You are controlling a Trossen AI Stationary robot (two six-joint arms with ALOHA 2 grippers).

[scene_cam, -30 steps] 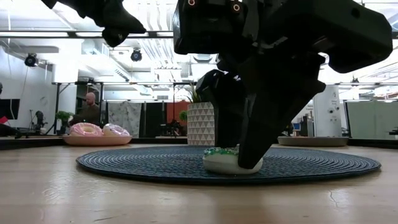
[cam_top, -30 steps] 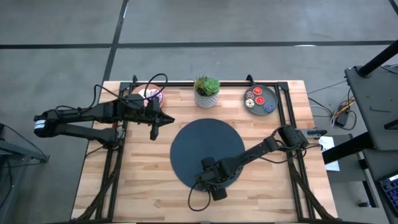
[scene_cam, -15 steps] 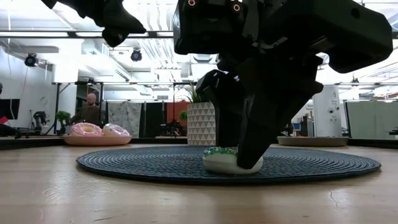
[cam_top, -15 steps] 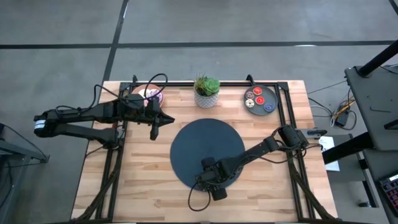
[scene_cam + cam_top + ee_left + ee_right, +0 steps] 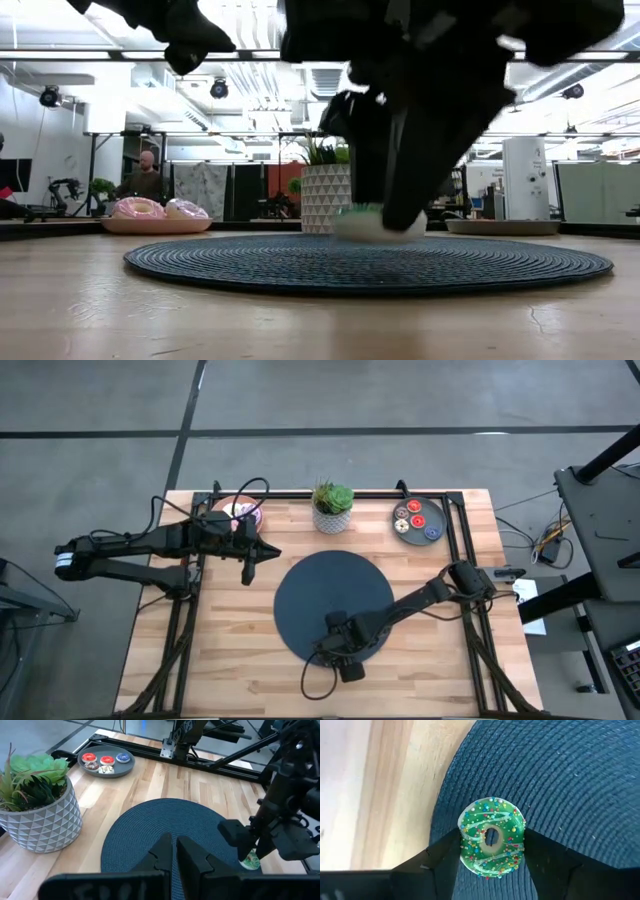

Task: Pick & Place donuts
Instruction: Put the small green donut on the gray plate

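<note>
Wooden slats make up the table (image 5: 230, 650), with a large dark round mat (image 5: 320, 595) in the middle and a potted plant (image 5: 332, 506) in a white patterned pot at the far edge. Beyond the table, the low view looks into a workshop with ceiling lights, where a person (image 5: 146, 176) sits far back.

At the mat's near edge the right gripper (image 5: 492, 851) grips a green-frosted donut (image 5: 492, 843) with coloured sprinkles. One dark finger (image 5: 442, 857) presses on each side of the ring, so the donut sits squarely between the jaws with its hole facing the wrist camera. In the low view the donut (image 5: 372, 222) is clear of the mat, hanging above the weave with the fingers clamped on it. From the left wrist camera only a bit of green (image 5: 251, 860) shows beneath the right arm's dark body.

A grey plate (image 5: 417, 522) at the far right corner carries the small donuts, red (image 5: 414, 506), blue (image 5: 431, 531) and others too tiny to sort. At the far left a pink plate (image 5: 155, 225) bears a pink frosted donut (image 5: 137, 208) and a paler one (image 5: 186, 209) beside it.

Near the pink plate, the left gripper (image 5: 249, 573) hangs above bare wood off the mat's left edge, its jaws closed together on nothing
</note>
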